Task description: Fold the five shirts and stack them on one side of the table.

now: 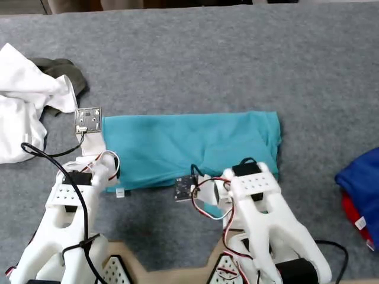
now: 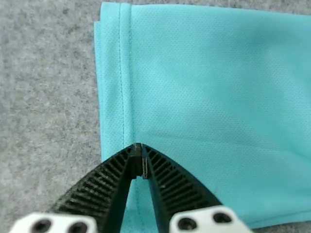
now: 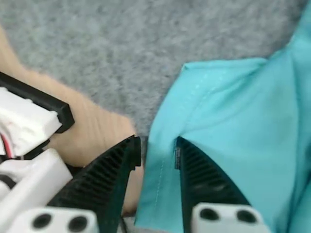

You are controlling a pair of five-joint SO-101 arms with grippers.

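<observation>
The teal shirt lies in the middle of the table, folded into a long band that runs from one of my arms to the other. Both of my arms sit at its near edge.

My left gripper is closed. Its black ribbed fingers meet at the tips right on the stitched hem at the shirt's near left corner, and the cloth lies flat beneath them. The rest of the fabric spreads out flat beyond.

My right gripper is open. Its two fingers stand apart with the shirt's hemmed edge running up between them, at the near right end of the band. The cloth touches the finger on the shirt's side (the other finger is over the tan wooden board).

At the left end of the table a white shirt lies crumpled, with a dark olive shirt showing from behind it. At the right edge a blue shirt sits on top of a red shirt. Both of these groups are well apart from the teal shirt.
</observation>
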